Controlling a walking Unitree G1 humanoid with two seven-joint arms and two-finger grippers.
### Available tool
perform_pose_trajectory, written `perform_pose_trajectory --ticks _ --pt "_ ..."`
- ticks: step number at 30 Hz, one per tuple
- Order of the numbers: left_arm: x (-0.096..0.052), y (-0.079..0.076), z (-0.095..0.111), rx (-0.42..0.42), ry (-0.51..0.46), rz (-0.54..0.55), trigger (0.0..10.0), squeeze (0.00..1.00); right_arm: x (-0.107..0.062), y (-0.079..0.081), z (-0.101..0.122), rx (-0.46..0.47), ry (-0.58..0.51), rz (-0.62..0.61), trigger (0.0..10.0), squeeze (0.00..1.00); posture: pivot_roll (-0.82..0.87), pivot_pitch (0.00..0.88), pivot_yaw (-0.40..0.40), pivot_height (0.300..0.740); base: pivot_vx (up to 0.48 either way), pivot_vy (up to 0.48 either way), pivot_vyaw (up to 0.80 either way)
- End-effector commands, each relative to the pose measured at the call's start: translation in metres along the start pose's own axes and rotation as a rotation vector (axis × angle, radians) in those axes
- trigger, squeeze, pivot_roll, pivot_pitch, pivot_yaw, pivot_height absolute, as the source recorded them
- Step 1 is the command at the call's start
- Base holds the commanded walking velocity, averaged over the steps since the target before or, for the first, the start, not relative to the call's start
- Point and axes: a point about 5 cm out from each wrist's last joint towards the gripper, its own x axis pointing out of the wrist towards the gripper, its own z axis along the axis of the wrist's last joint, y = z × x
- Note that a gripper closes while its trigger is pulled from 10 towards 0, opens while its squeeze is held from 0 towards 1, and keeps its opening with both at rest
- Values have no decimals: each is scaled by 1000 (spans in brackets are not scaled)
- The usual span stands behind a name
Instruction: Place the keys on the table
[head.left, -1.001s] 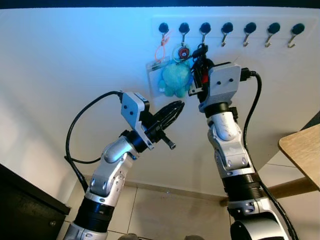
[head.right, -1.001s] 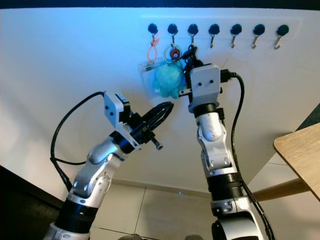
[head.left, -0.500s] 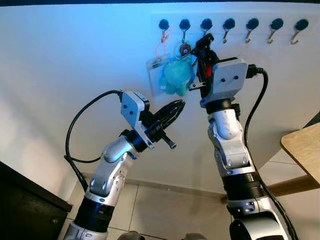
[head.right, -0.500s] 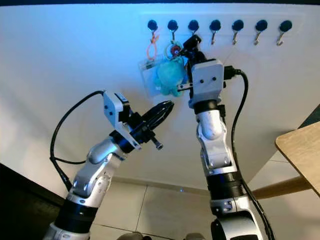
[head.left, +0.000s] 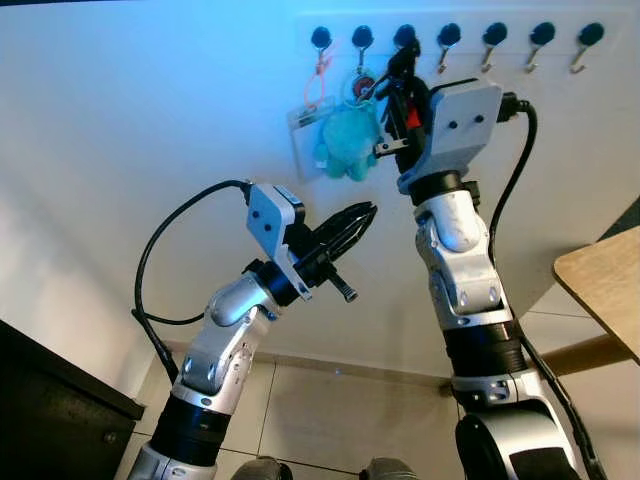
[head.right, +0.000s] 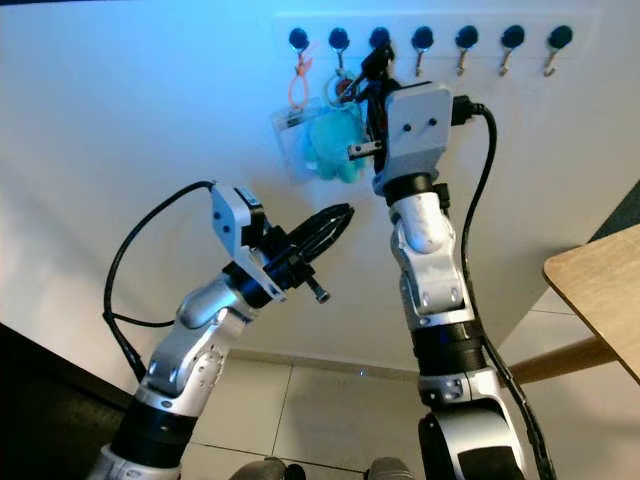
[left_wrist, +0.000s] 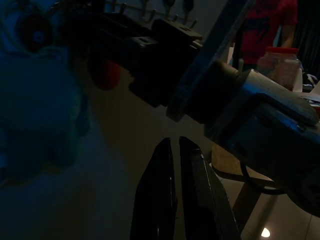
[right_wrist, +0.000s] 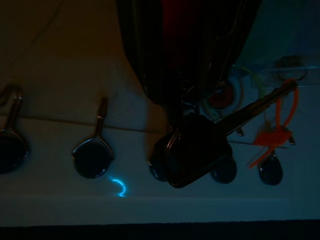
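Black right gripper (head.left: 400, 75) jaws clamp keys (right_wrist: 200, 150) at hook rack (head.left: 480, 30) | left gripper (head.left: 362, 212) jaws closed, empty

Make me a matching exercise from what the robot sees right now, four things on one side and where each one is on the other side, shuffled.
Things
1. black-headed key
2. teal plush toy
3. light wooden table
4. left gripper

Places
A. low on the robot's right, by the picture's edge
B. raised in mid-air below the hook rack, fingers together
C. hanging from the wall hooks beside a clear badge holder
D. up at the hook rack, gripped by the right gripper

Pairs: 1-D, 2-C, 3-A, 4-B
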Motion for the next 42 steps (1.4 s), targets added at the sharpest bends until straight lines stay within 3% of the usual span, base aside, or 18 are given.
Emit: perform_pose_trajectory --ticks 1,2,3,4,5,6,7,8,9,10,17,18,19,24,25,29,42 --pt "-1 1 0 14 17 -4 10000 0 3 7 7 8 -20 33 0 0 -1 68 78 740 0 0 0" --pt "-1 1 0 15 17 -5 10000 0 3 8 6 7 -17 34 706 0 0 67 78 740 0 0 0" --pt "-1 1 0 15 17 -5 10000 0 3 8 6 7 -17 34 706 0 0 67 78 740 0 0 0" --pt "-1 0 0 17 18 -10 10000 0 3 8 6 8 -13 35 2784 0 0 67 79 740 0 0 0" --pt "-1 0 0 17 18 -10 10000 0 3 8 6 8 -13 35 2784 0 0 67 79 740 0 0 0" --pt "-1 0 0 18 19 -12 10000 0 3 8 7 10 -11 35 3765 0 -1 68 80 740 0 0 0" --pt "-1 0 0 18 19 -12 10000 0 3 8 7 10 -11 35 3765 0 -1 68 80 740 0 0 0" --pt "-1 0 0 18 19 -13 10000 0 3 7 8 11 -11 36 8627 0 0 68 80 740 0 0 0" --pt "-1 0 0 18 19 -13 10000 0 3 7 8 11 -11 36 8627 0 0 68 80 740 0 0 0" --pt "-1 0 0 18 20 -14 10000 0 4 7 9 9 -13 36 10000 0 0 68 79 740 0 0 0" --pt "0 -1 1 18 19 -23 10000 0 -3 29 21 -22 -94 208 10000 0 0 72 84 740 0 0 0" --pt "0 -2 0 20 24 -31 10000 0 -7 33 20 -29 -92 232 9294 0 -1 75 84 740 0 0 0" --pt "0 -3 0 22 28 -35 10000 0 -8 34 19 -30 -90 239 9294 0 -1 75 84 740 0 0 0" --pt "-1 -5 -2 25 35 -47 10000 0 -14 35 14 -14 -65 236 8941 0 -1 78 84 740 0 0 0" --pt "-1 -6 -2 24 37 -50 10000 0 -20 34 9 2 -43 219 10000 0 -2 81 85 740 0 0 0" --pt "-2 -7 -3 23 39 -53 10000 0 -30 30 0 19 -3 188 10000 0 -5 82 86 740 0 0 0" --pt "-1 -8 -3 24 40 -67 10000 0 -33 20 3 -14 -29 106 10000 0 -10 70 89 740 0 0 0"
